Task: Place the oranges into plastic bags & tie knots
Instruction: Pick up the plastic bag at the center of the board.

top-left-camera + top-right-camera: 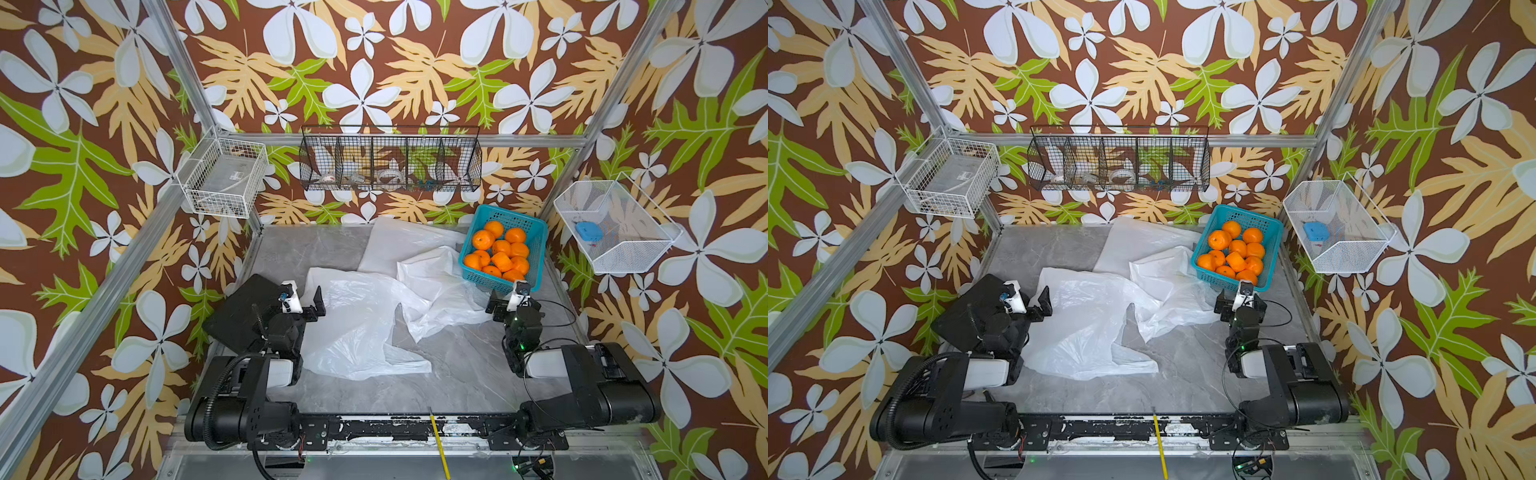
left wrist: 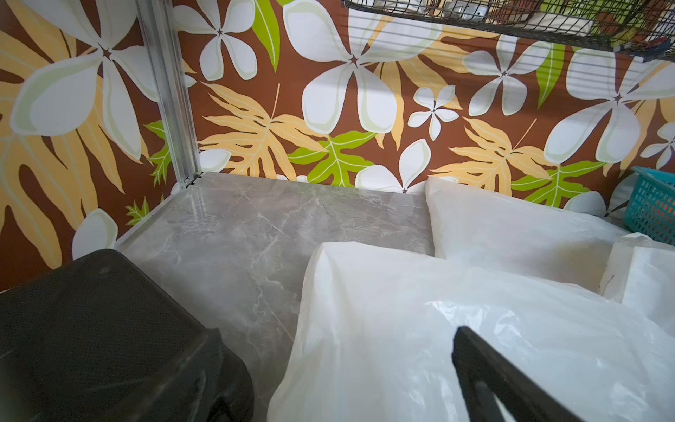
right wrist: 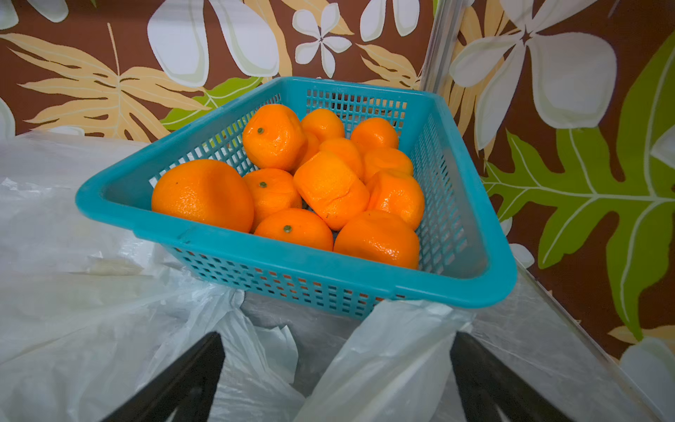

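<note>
right wrist: oranges (image 3: pixel 330 190) in basket (image 3: pixel 456 283) | left wrist: plastic bags (image 2: pixel 401 310)

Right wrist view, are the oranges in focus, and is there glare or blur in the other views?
Right wrist view: the oranges are sharp with small glossy highlights; the right pincer near the lens is soft. Left wrist view: the nearest plastic bag is bright, nearly washed out. Both top views: even light, no hard shadows.

Table (image 1: pixel 299 249) far-left bare; bags (image 1: pixel 357 324) cover ctr (basket (image 1: pixel 535 249) blocks far-right corner).
</note>
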Robot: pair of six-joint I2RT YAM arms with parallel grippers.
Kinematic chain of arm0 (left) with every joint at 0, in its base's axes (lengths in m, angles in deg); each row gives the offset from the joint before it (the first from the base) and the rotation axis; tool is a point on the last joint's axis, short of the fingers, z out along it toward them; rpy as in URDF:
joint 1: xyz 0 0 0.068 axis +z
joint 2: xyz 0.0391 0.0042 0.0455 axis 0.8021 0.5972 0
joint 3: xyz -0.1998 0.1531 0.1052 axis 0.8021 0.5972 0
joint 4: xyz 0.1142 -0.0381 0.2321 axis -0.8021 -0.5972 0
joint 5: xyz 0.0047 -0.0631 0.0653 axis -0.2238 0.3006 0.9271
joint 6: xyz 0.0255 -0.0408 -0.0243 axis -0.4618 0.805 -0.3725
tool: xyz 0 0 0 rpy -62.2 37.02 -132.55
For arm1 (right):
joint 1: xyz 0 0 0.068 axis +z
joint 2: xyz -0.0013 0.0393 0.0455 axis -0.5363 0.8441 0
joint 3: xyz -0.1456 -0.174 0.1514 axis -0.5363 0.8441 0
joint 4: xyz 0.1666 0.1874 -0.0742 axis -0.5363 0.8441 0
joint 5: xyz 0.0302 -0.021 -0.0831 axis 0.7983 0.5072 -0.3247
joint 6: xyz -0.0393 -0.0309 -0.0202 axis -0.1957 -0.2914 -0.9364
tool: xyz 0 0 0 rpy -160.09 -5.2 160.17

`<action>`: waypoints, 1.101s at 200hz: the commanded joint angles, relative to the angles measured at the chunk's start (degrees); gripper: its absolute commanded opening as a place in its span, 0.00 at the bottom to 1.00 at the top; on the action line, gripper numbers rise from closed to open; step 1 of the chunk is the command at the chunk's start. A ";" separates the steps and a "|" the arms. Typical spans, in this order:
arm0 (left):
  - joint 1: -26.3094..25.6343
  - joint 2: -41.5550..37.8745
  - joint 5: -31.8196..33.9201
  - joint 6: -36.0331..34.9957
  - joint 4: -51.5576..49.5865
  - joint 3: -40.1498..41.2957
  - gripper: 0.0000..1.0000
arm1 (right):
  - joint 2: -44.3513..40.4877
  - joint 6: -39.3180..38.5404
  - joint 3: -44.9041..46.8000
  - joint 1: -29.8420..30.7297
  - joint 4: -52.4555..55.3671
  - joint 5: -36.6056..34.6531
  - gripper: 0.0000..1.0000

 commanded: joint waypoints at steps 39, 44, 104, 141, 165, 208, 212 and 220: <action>0.03 -0.06 0.03 -0.14 0.23 -0.23 1.00 | -0.10 0.05 -0.14 0.05 -0.81 -0.01 0.99; 0.00 -0.05 0.02 -0.14 0.37 -0.23 1.00 | -0.10 0.06 -0.18 0.02 -0.80 -0.06 0.99; -0.01 0.03 0.03 -0.14 0.39 -0.23 1.00 | -0.09 0.06 -0.14 0.10 -0.77 -0.06 0.99; 0.03 -0.04 0.01 -0.14 0.34 -0.23 1.00 | -0.09 0.06 -0.15 0.04 -0.78 -0.04 0.99; 0.06 -0.02 0.06 -0.14 0.23 -0.19 1.00 | -0.09 0.06 -0.14 0.03 -0.79 -0.06 0.99; 0.07 -2.91 0.11 -0.17 4.35 2.86 1.00 | -1.88 -0.03 0.64 0.06 -0.78 0.39 0.99; 0.09 -4.01 0.47 0.00 4.32 3.35 1.00 | -2.95 -0.15 0.58 0.09 0.05 0.55 0.99; 0.07 -6.53 1.29 0.23 3.54 4.06 1.00 | -6.09 -0.50 0.11 0.08 3.46 0.88 0.99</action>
